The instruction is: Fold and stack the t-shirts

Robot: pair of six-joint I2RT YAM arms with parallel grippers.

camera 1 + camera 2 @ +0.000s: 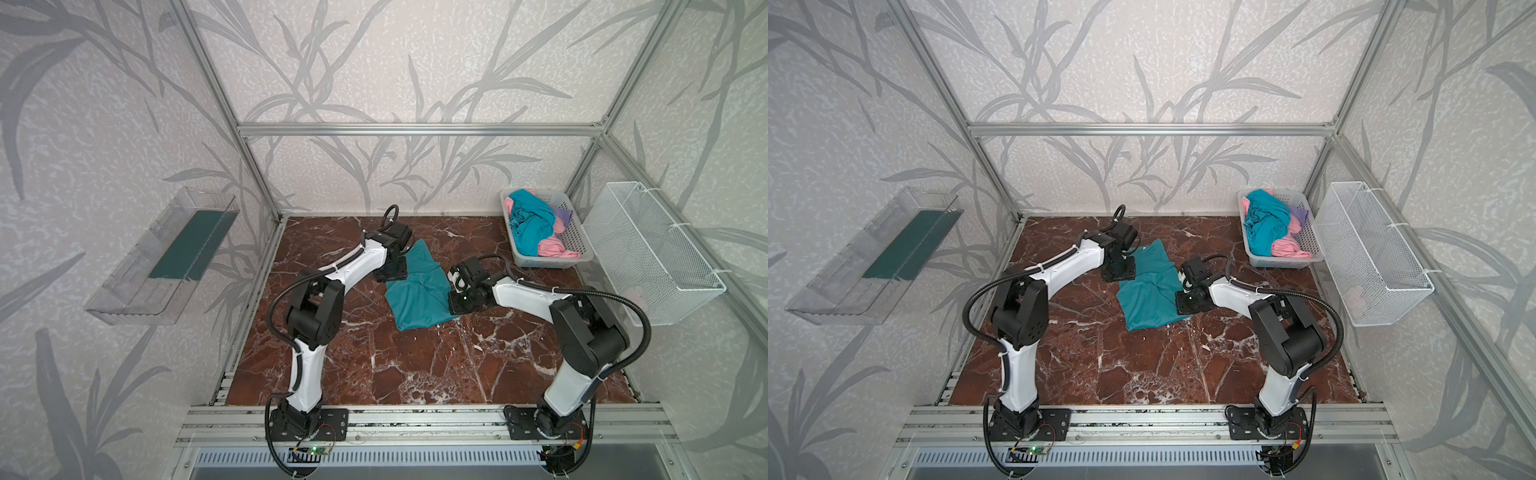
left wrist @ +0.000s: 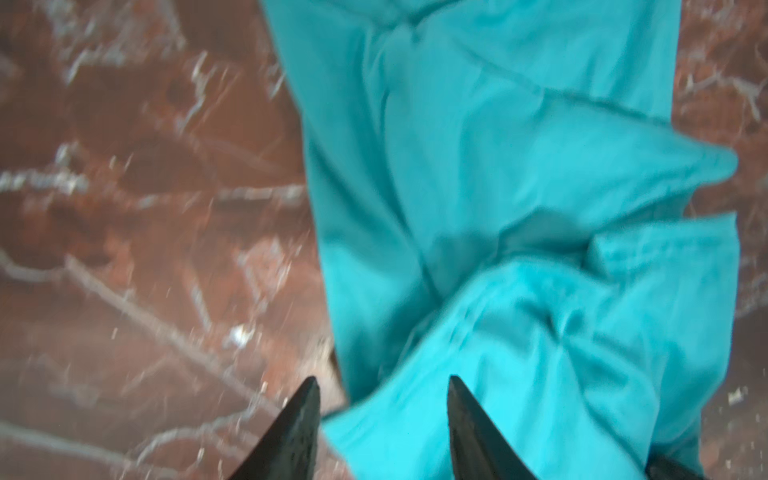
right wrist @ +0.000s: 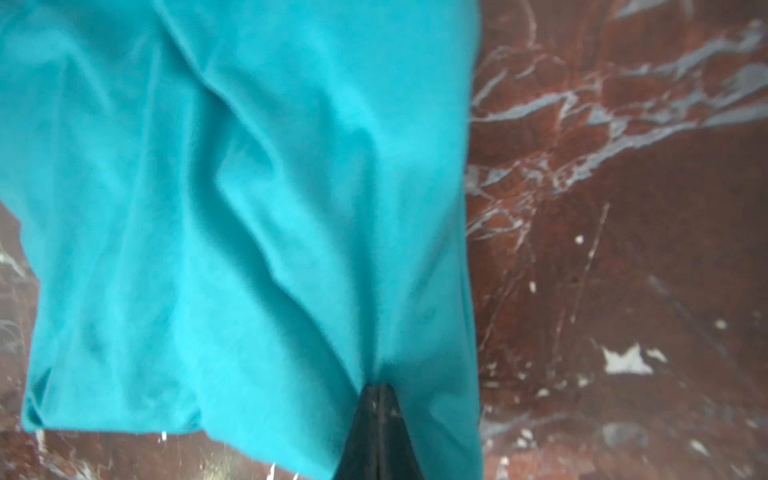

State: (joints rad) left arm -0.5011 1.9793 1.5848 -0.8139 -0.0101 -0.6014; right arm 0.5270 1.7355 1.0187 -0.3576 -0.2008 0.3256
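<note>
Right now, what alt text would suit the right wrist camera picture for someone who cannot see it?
The right gripper, jaws shut, pinches a wrinkled teal t-shirt spread over a red-brown marble table.

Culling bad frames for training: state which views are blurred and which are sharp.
Left wrist view: heavy motion blur smears the teal t-shirt and marble tabletop. Right wrist view: milder blur, shirt folds still readable. Both top views: sharp and evenly lit.
</note>
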